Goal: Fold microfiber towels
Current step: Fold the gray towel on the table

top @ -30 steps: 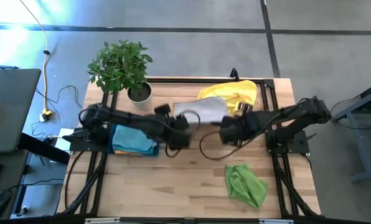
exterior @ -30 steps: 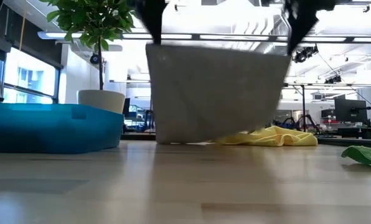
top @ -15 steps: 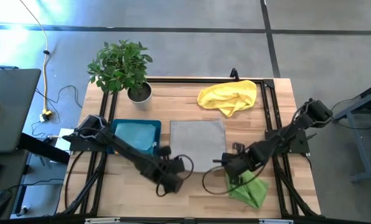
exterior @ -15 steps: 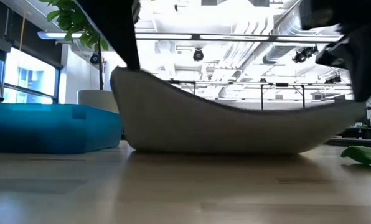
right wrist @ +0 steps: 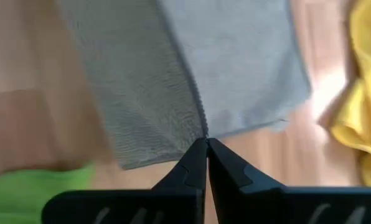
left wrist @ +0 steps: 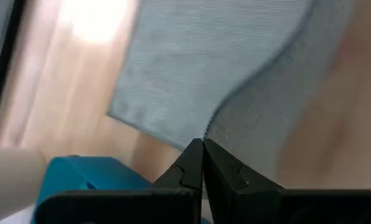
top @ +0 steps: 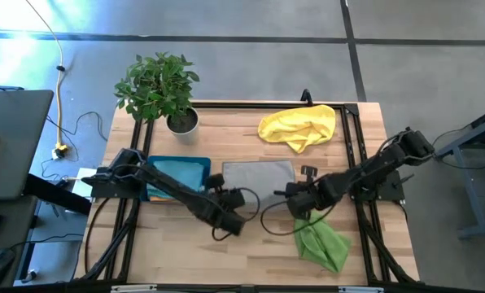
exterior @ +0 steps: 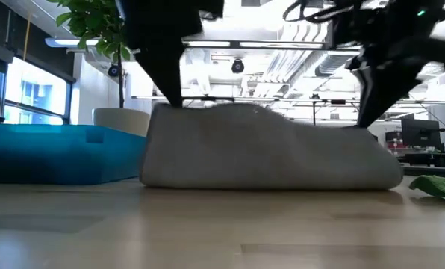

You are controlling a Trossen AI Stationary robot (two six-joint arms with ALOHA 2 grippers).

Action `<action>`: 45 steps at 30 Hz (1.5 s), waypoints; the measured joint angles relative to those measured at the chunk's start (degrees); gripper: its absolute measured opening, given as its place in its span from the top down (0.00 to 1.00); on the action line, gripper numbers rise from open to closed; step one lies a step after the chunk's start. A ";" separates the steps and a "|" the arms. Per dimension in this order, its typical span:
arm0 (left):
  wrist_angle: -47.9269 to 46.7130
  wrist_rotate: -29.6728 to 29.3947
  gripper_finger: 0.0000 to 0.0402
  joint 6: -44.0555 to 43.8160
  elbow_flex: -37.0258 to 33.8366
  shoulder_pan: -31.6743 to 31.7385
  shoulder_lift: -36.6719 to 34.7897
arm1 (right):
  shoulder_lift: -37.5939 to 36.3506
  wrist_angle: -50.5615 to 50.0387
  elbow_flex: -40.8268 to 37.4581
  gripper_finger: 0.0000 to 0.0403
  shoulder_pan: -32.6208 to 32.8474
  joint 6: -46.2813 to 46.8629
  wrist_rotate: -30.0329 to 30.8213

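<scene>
A grey microfiber towel lies mid-table, its near part curled up and over in a soft bulge. My left gripper is shut on the towel's left raised corner, and my right gripper is shut on its right one. Apart from it, a yellow towel lies crumpled at the far right. A lime green towel lies at the near right. The teal tray, left of the grey towel, holds light blue cloth. My left gripper pinches a corner of the grey towel between its two shut fingertips, coming slanting down from the near left. The corner is raised off the table and the cloth curves down from it to the part lying flat. My right gripper pinches the other raised corner between its shut fingertips, slanting down from the near right. That corner is held above the table. The cloth between the two corners runs slack.
A potted plant stands at the far left, behind the tray. The tray's wall rises left of the towel. The green towel's edge lies close to my right arm. Bare wood shows along the near edge.
Both grippers, still shut on the grey towel, sank and drew it toward the near edge, so it went from hanging to lying spread out. They then went back toward the far edge, carrying the held edge up and over the flat part.
</scene>
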 joint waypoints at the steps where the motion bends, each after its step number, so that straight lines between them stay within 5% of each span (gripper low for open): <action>1: -0.17 -0.69 1.00 -0.40 0.00 0.88 0.51 | 0.04 -0.77 0.00 1.00 -0.92 -0.45 0.53; 21: -1.49 -6.86 1.00 0.39 -0.04 14.61 6.77 | 0.06 12.23 -6.81 1.00 -18.24 -15.29 3.91; 35: -1.21 -6.86 1.00 5.37 -0.02 17.87 7.27 | 0.39 12.06 -6.82 0.99 -23.22 -16.38 -1.34; 45: -1.50 -5.75 0.89 6.19 -0.03 19.14 7.27 | 0.39 6.90 -6.15 0.70 -23.25 -16.11 -1.67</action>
